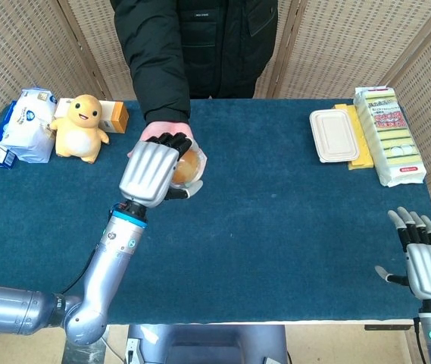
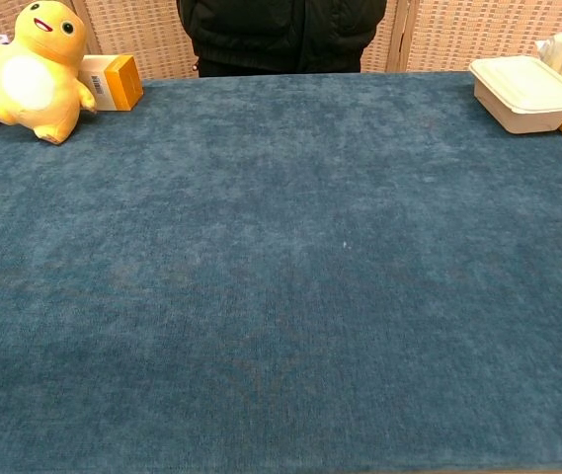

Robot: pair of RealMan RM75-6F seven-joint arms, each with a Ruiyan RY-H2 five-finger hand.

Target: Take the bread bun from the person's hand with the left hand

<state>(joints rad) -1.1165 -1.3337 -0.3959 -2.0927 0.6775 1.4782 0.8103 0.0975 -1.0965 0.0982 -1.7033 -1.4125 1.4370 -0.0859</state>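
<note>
Reaching up the left-centre of the head view, the robot's left hand (image 1: 151, 171) has its ribbed silver back toward the camera and its black fingers (image 1: 171, 141) curled over a bread bun (image 1: 187, 166). That bun, round, golden-brown and glossy, seemingly inside a clear wrapper, lies in the person's hand (image 1: 171, 139), whose black padded sleeve comes down from the top of the frame. Whether the robot hand truly grips the bun or only cups it cannot be told, since its own back hides the contact.

A likely risk: if the person lets go before the fingers have closed firmly, the smooth, soft bun could slip out and drop to the table (image 1: 276, 220). Squeezing too hard could crush it or pinch the person's fingers underneath.

At lower right, the right hand (image 1: 425, 258) lies with its fingers spread, holding nothing. Dark blue, felt-like cloth covers the table. At upper left sits a plump yellow plush toy (image 1: 82, 127); at upper right, a pale lidded food box (image 1: 334, 135). Neither hand appears in the chest view.
</note>
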